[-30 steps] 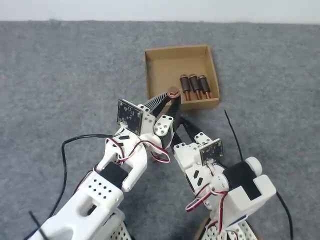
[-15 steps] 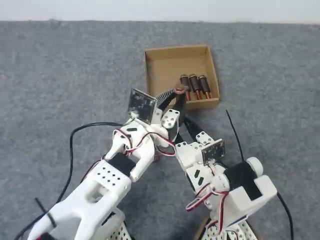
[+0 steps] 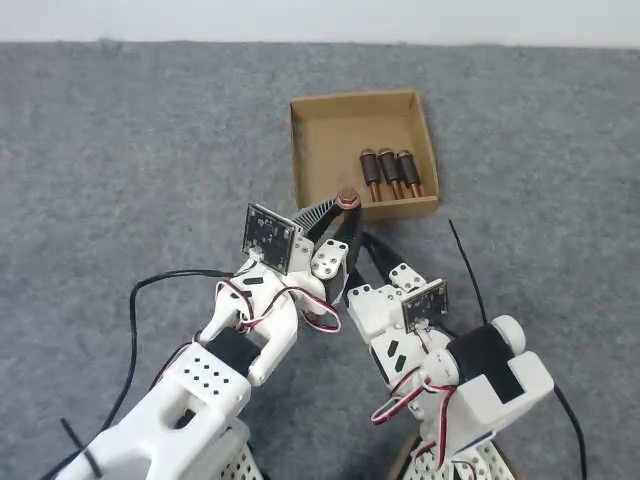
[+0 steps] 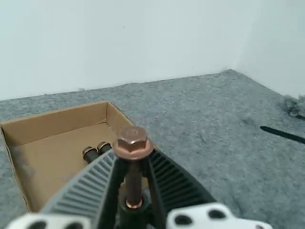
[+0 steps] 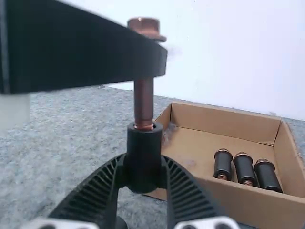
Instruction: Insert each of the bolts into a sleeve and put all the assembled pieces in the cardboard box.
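While the left gripper point(image 4: 132, 162) clamps the bolt point(image 4: 132, 143) upright below its head, the right gripper point(image 5: 143, 167) grips the black sleeve point(image 5: 144, 152) beneath it. The bolt's tip is apparently in the sleeve's mouth, just beside the cardboard box point(image 3: 330, 130), which holds three assembled pieces point(image 3: 391, 172).

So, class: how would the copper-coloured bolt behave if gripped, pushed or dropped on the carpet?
The bolt looks like solid metal, so probably stiff and heavy for its size. Its round shank would likely roll, curving around the wider hex head.
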Controlling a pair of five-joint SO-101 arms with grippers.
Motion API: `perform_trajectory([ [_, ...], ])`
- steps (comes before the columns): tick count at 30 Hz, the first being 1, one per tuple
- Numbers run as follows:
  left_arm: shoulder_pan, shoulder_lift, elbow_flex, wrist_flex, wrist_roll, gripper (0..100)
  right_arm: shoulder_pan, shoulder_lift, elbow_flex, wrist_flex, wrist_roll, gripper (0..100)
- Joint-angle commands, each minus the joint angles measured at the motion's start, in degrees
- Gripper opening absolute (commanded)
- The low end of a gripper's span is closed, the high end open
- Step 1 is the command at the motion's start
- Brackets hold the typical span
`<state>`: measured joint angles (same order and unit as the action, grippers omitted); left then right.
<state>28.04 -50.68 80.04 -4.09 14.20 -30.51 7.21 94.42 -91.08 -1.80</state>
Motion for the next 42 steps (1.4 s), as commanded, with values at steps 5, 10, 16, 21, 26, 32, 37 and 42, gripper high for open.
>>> perform_trajectory([
  [5,0.35,-2.90,-1.19,6.95,0.00,1,1.19,-2.86,1.58,-1.63,0.97,0.6],
  [10,0.35,-2.90,-1.19,7.47,0.18,1,1.19,-2.86,1.58,-1.63,0.97,0.6],
  [16,0.53,-2.90,-0.84,7.38,0.18,1,1.19,-2.86,1.58,-1.63,0.97,0.6],
  [21,0.53,-3.25,-0.84,7.38,1.41,6,1.19,-2.86,1.58,-1.63,0.97,0.6],
  [26,0.62,-3.16,0.13,7.38,5.71,15,1.19,-2.95,1.58,-1.63,0.97,0.6],
  [32,0.26,-3.16,0.75,7.38,5.89,14,1.19,-2.95,1.58,-1.63,0.97,0.6],
  [37,0.62,-3.34,1.45,7.30,5.98,14,1.27,-2.86,1.58,-1.63,0.97,0.6],
  [42,0.09,-3.43,1.54,7.30,5.80,14,1.27,-2.86,1.58,-1.63,0.97,0.6],
])
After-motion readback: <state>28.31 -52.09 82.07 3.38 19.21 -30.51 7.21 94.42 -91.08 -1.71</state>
